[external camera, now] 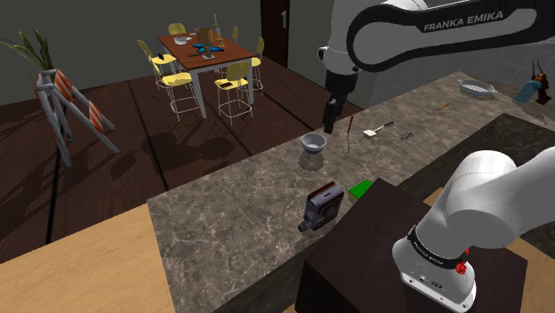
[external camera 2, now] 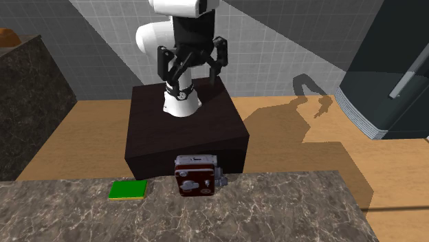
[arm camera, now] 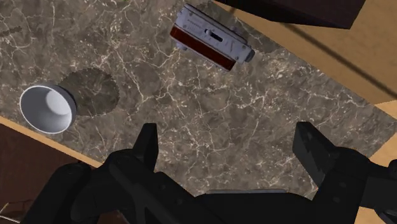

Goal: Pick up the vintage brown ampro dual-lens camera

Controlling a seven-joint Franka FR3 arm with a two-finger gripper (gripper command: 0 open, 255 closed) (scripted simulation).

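- The pincer is spread wide, its two black fingers well apart and holding nothing.
- It hangs in the air above the dark marbled worktop, touching none of the things on it. In the shoulder view the pincer sits high over the worktop's middle, pointing down.
- A small white bowl stands upright on the worktop, off to one side of the fingers. In the shoulder view the bowl is just left of and below the pincer.
- The vintage brown camera lies beyond the fingertips, not between them, close to the worktop's edge on the stand's side.
- In the second exterior view the camera stands upright at the worktop's far edge, with a brown face and a grey metal frame and top.
- A flat green pad lies on the worktop to the camera's left in that view, apart from it. In the shoulder view the pad is right of the camera.
- The dark box stand rises just behind the camera in the second exterior view.
- Farther along the worktop in the shoulder view lie a thin brown stick and a spatula.
- Off the worktop, at the shoulder view's top, left of the middle, a dining table stands ringed by yellow chairs.
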